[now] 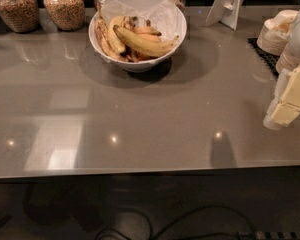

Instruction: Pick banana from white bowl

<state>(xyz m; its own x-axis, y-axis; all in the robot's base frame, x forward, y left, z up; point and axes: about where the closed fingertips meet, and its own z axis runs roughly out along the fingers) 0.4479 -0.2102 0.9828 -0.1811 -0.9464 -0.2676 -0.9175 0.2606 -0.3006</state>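
The white bowl (140, 64) stands at the back middle of the grey counter, lined with crinkled white paper. Several bananas lie in it. The banana (145, 43), long, gently curved and yellow with dark ends, lies on top across the bowl's front right. A shorter yellow banana (115, 34) and brown-spotted ones (102, 36) lie to its left. My gripper (290, 99), with cream-coloured pads, hangs at the right edge of the view above the counter, far to the right of the bowl and nearer than it, holding nothing.
Glass jars of grain (15, 6) (65, 4) stand at the back left, with two more behind the bowl. A white sign stand (227, 6) is at the back right. Stacked cream bowls (277, 31) sit on a black mat (262, 51) behind my gripper.
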